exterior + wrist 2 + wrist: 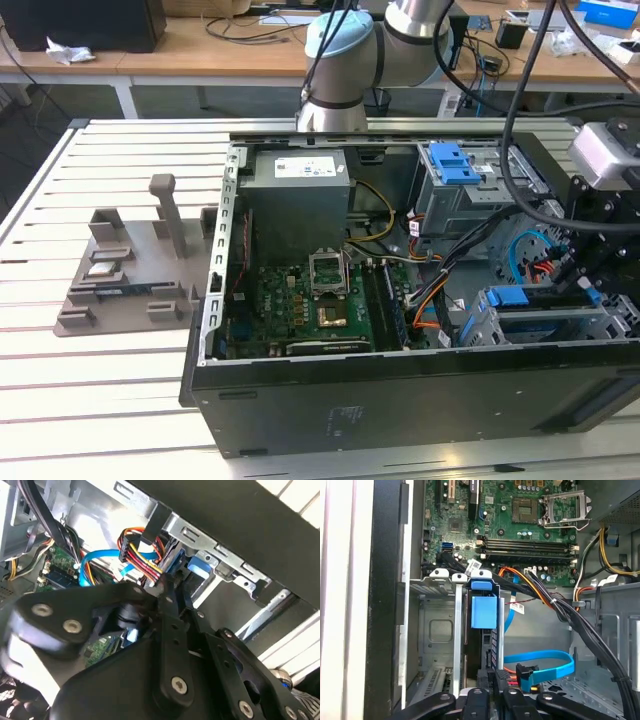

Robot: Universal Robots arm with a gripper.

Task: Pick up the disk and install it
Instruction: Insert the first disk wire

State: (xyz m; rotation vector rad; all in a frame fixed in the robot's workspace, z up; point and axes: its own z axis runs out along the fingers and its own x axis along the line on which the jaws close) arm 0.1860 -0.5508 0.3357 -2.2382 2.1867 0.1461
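**Gripper at the drive cage, disk seated in its bay**

The gripper (490, 700) linkage lies nearest the camera at the lower edge of the first wrist view, arm reaching down into the computer case (400, 400) at the exterior view's right. The disk (487, 645) stands on edge in the drive cage (440, 630), directly ahead of the jaws, its blue latch (484, 611) facing the camera. The jaws are clenched. A white sticker (305, 166) marks the power supply (298, 205); its print is illegible.
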